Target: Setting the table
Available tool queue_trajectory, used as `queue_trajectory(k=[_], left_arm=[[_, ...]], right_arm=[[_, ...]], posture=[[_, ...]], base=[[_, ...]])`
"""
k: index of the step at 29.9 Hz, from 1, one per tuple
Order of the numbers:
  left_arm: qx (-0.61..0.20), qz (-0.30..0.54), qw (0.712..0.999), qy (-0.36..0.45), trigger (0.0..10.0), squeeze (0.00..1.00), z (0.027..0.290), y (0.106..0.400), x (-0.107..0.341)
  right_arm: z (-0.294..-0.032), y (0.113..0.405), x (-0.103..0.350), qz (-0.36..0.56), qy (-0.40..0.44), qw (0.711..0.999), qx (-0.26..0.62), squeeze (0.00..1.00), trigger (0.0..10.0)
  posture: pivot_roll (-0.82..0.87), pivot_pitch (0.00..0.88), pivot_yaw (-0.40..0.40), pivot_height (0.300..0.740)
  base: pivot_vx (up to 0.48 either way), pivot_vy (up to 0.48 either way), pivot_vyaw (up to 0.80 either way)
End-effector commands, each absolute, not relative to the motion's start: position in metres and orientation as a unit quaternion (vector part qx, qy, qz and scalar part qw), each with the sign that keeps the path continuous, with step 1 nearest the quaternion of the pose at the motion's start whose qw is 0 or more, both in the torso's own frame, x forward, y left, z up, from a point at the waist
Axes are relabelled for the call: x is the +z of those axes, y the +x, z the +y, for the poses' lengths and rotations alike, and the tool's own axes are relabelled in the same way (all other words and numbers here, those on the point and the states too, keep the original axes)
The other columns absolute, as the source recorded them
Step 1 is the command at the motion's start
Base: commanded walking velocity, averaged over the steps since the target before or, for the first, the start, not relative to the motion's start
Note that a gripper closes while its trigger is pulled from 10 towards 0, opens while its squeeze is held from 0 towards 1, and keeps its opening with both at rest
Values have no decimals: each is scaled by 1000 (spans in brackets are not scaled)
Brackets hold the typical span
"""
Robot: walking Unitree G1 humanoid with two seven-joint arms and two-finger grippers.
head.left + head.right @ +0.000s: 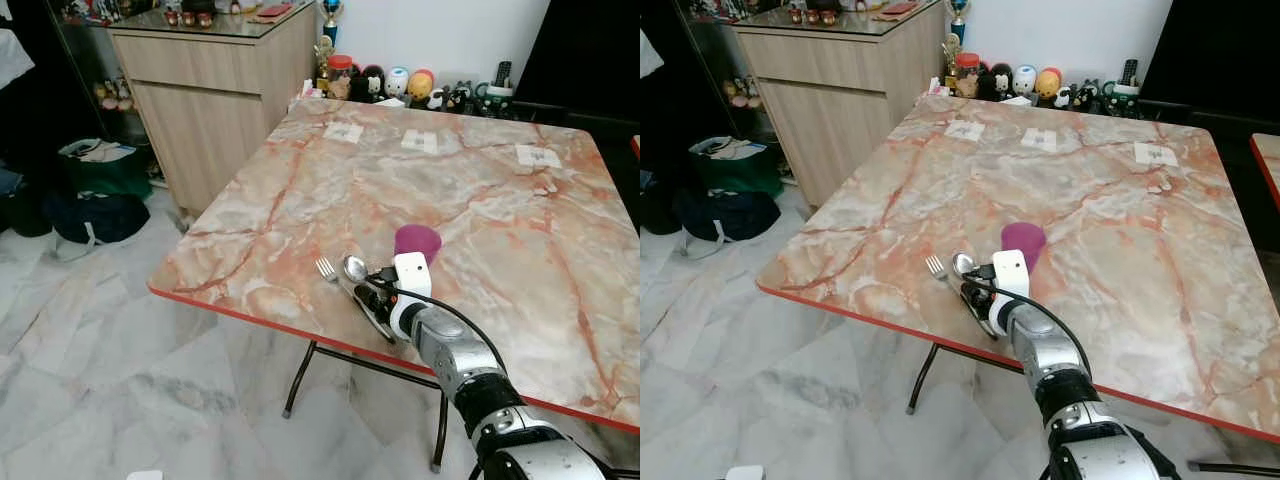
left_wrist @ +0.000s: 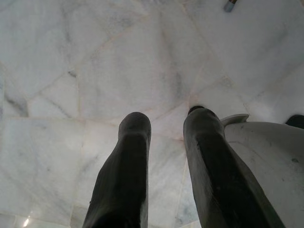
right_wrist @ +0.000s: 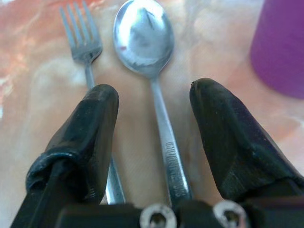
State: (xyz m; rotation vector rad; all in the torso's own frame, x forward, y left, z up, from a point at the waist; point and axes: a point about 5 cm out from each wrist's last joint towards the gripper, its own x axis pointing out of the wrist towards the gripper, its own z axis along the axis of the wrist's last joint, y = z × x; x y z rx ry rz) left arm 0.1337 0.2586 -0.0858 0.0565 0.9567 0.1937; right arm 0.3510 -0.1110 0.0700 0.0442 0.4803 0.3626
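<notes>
A silver fork [image 1: 327,268] and a silver spoon [image 1: 354,267] lie side by side near the front edge of the marble table [image 1: 300,200]. A purple cup [image 1: 417,241] stands just behind them. My right gripper [image 1: 366,297] is low over the cutlery handles, open. In the right wrist view the spoon [image 3: 142,38] runs up the gap between the two black fingers [image 3: 228,137], the fork [image 3: 83,40] passes under one finger, and the cup [image 3: 280,42] sits off to the side. My left gripper [image 2: 166,128] hangs open over the floor.
Three paper cards [image 1: 419,141] lie along the table's far side. A wooden cabinet [image 1: 215,95] stands at the back left, with bags [image 1: 95,215] on the floor beside it. Figurines and jars [image 1: 395,82] line the wall behind the table.
</notes>
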Motion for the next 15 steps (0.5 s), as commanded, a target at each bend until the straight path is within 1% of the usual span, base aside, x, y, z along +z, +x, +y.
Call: queue_trajectory(k=[1, 7, 8, 10, 11, 15], left_arm=[[95, 475, 874, 26, 10000, 0, 260, 126, -89], [94, 478, 873, 25, 10000, 0, 260, 124, -89], [94, 479, 873, 25, 10000, 0, 260, 124, -89], [94, 479, 872, 24, 10000, 0, 260, 124, -89], [94, 479, 872, 24, 10000, 0, 260, 124, -90], [93, 480, 872, 23, 10000, 0, 259, 123, -90]], right_arm=[[-110, 353, 72, 237, 11, 953, 187, 0, 10000], [-113, 351, 67, 246, -6, 951, 186, 0, 10000], [-113, 351, 67, 247, -8, 951, 185, 0, 7020], [-114, 351, 66, 248, -11, 951, 185, 0, 7020], [-114, 351, 66, 248, -11, 951, 185, 0, 0], [-115, 351, 65, 249, -16, 951, 181, 0, 0]], posture=[[28, 20, 14, 740], [28, 21, 12, 740], [28, 21, 12, 740], [28, 20, 11, 740], [29, 20, 12, 740], [29, 20, 10, 740]], base=[[0, 0, 0], [0, 0, 0], [0, 0, 0], [0, 0, 0], [0, 0, 0], [0, 0, 0]])
